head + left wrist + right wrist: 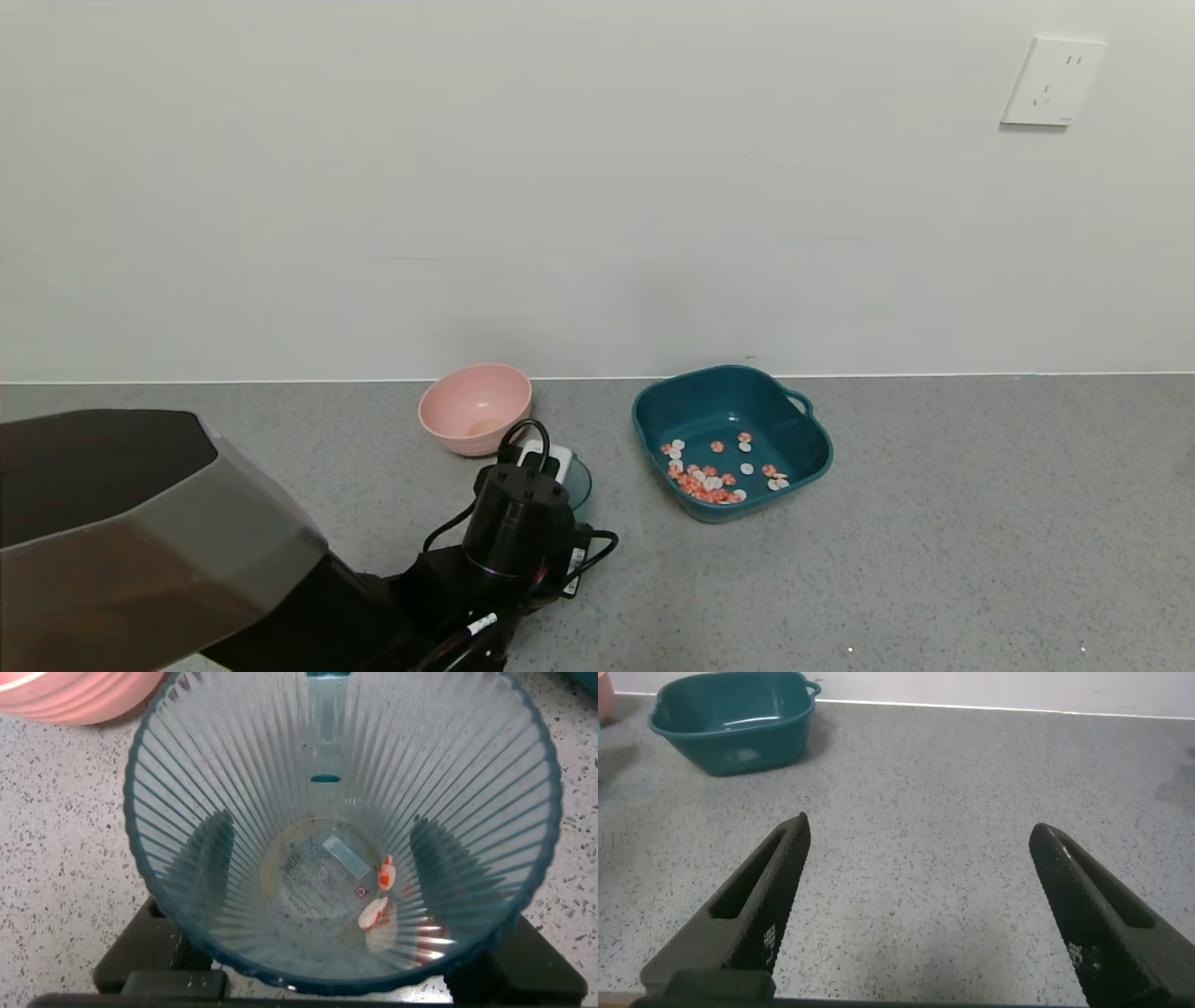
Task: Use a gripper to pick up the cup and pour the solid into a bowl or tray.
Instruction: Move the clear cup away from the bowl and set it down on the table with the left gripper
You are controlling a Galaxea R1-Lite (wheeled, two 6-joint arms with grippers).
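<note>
My left gripper [534,481] is shut on the ribbed blue-green cup [577,481], which stands upright between the pink bowl and the teal basin. The left wrist view looks down into the cup [327,784]; my fingers [210,859] show dark through both side walls. A few orange-red and white pieces [378,905] lie at the cup's bottom. The dark teal basin [719,401] holds many pieces of the solid [709,481] near its front. My right gripper [920,826] is open and empty over bare counter, out of the head view.
A round pink bowl [474,408] stands to the left of the cup, near the wall, and shows in the left wrist view [75,695]. The basin also shows far off in the right wrist view [729,728]. The grey speckled counter ends at a white wall.
</note>
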